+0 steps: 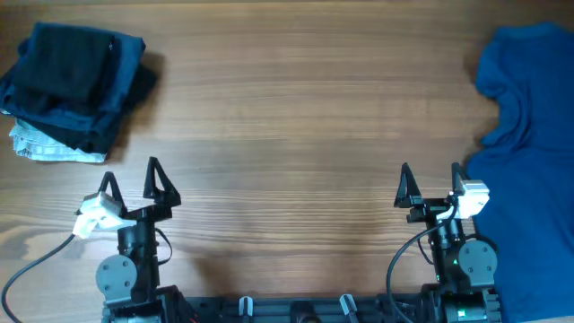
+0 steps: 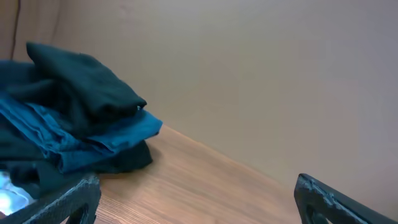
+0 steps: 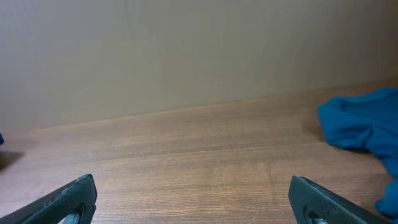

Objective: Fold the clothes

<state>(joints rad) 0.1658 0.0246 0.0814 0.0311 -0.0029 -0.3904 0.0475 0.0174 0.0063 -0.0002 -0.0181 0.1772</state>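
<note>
Over at the right edge of the tabletop (image 1: 287,108) the blue shirt (image 1: 529,135) lies in a rumpled heap that runs partly out of the overhead view, just beside the right hand (image 1: 431,175) but not touching it. The far left corner has the folded stack (image 1: 76,85) of navy and black pieces, sitting on a pale piece (image 1: 45,148) (can't tell what that one is, it only peeks out at the bottom). The left hand (image 1: 131,175) is moving near that stack, well clear of it. Both hands are spread wide and carrying nothing.

My guess is the shirt is the one to fold, since the stack looks done. It's plain soft fabric, so I'd expect it to be light, floppy and not fragile, with zero stiffness. Wherever you pinch it, the rest will sag and drag along the wood. Grabbing the middle of the bunch would probably just lift a wad. I'd go for the wavy edge facing the middle of the tabletop, ideally a hem or shoulder seam where the cloth is doubled. One hand on each of two separate spots should let it be pulled out flat first.
</note>
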